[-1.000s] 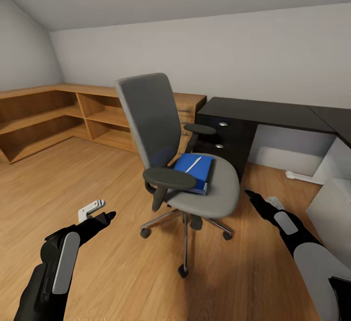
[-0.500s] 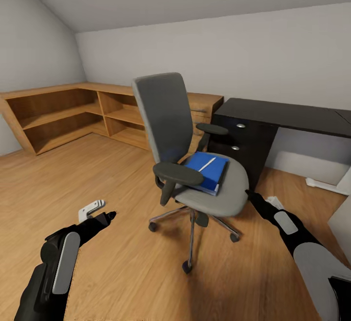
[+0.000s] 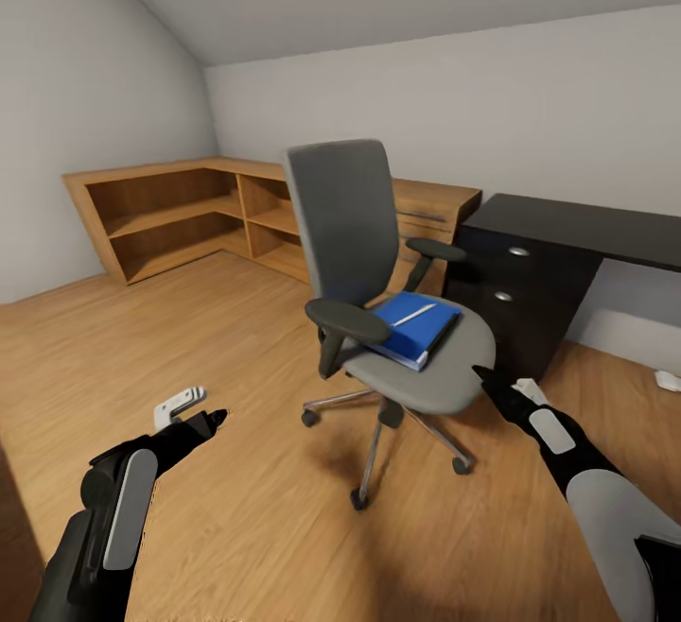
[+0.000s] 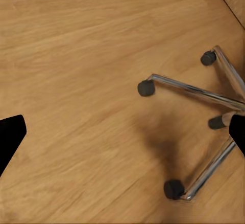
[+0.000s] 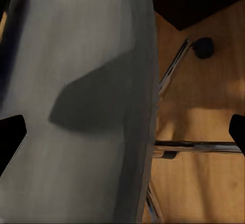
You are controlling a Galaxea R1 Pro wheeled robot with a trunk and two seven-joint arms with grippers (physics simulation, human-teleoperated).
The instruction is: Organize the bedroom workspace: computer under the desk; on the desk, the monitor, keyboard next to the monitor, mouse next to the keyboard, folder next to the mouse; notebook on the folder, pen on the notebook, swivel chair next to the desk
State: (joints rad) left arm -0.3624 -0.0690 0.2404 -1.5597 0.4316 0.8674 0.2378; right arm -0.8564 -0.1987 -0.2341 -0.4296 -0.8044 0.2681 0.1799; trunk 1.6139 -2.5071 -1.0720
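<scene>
Head view: one swivel chair (image 3: 392, 305) mid-floor, blue folder (image 3: 416, 327) on seat w/ pen (image 3: 414, 315) on top; desk (image 3: 567, 253) behind-right. Both arms low, reaching fwd.

L wrist: left gripper (image 4: 122, 132) spread wide above floor (image 4: 76, 81), 4 castors visible.

R wrist: right gripper (image 5: 122, 132) spread wide over seat edge.

Both arms forward, left gripper (image 3: 210, 417) and right gripper (image 3: 484, 378) spread.

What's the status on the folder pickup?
Both grippers open and empty, left over floor, right at the seat's front edge. Folder on chair, pen on top. Near armrest beside the folder.
</scene>
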